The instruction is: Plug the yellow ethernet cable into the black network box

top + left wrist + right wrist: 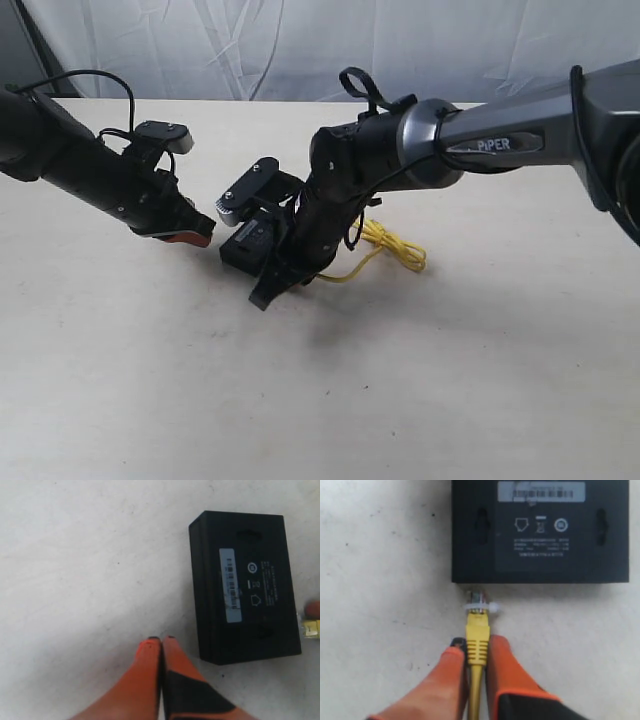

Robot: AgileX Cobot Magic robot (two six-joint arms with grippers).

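The black network box lies flat on the pale table, label side up; it also shows in the left wrist view and the exterior view. My right gripper is shut on the yellow ethernet cable just behind its clear plug, whose tip is close to the box's side wall, a small gap showing. The cable's bundled loop lies behind the right arm. My left gripper is shut and empty, its tips on the table beside the box's near corner. The plug tip peeks past the box.
A white cloth backdrop hangs behind the table. The right arm reaches across the middle over the box. Bare tabletop spreads in front of both arms.
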